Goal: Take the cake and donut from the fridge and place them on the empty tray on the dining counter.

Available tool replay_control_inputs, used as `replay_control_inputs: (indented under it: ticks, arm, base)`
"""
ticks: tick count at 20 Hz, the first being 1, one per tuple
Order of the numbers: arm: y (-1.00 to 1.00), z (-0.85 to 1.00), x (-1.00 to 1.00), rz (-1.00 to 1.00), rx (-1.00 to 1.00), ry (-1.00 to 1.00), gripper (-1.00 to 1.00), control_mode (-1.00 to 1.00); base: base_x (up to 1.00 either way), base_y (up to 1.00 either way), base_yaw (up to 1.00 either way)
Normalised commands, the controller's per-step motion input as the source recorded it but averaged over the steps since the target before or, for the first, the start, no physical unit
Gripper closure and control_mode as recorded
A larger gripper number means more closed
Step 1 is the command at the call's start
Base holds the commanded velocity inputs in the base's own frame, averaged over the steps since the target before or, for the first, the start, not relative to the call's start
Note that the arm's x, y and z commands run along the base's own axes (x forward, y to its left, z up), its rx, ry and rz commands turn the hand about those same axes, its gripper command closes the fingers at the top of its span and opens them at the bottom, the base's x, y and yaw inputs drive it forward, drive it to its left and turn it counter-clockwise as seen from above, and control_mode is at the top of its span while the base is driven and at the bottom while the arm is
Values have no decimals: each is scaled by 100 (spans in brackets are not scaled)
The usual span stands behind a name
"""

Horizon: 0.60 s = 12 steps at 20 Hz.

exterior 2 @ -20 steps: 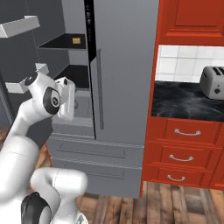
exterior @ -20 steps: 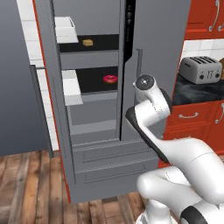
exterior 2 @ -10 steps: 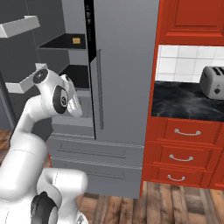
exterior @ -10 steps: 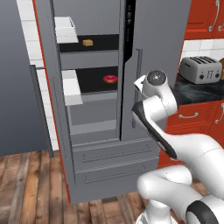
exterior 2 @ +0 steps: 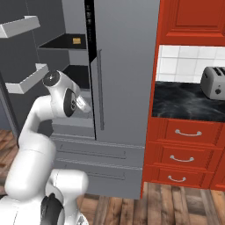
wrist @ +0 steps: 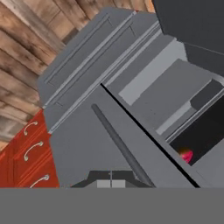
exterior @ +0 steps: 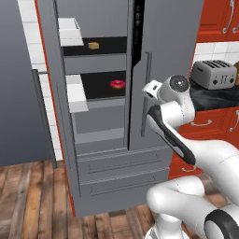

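With the gripper (exterior: 148, 89) clenched empty, treat the donut (exterior: 117, 84) on the fridge (exterior: 107, 154) shelf as light and soft: pinch its ring gently across the sides.

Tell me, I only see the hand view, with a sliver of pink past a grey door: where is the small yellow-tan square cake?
Observer: The small yellow-tan square cake sits on the upper black shelf of the tall grey fridge, one shelf above the pink-iced ring donut.
Operator: Are both doors open?
Observer: No, the left door is swung open, the right door is shut.
Operator: What's beside it?
Observer: A silver toaster on a black counter, to the right.
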Motion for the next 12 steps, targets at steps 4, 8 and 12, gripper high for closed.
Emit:
replay_control_inputs:
  ticks: [4, 8, 12]
  arm:
    - [-9, 17, 6, 28, -20, 0, 100, -100]
    - [-7, 8, 9, 27, -22, 2, 100, -100]
    - [-1, 1, 20, 25, -21, 4, -100, -100]
  base:
    - [0, 0, 0]
    - [0, 0, 0]
    - [0, 0, 0]
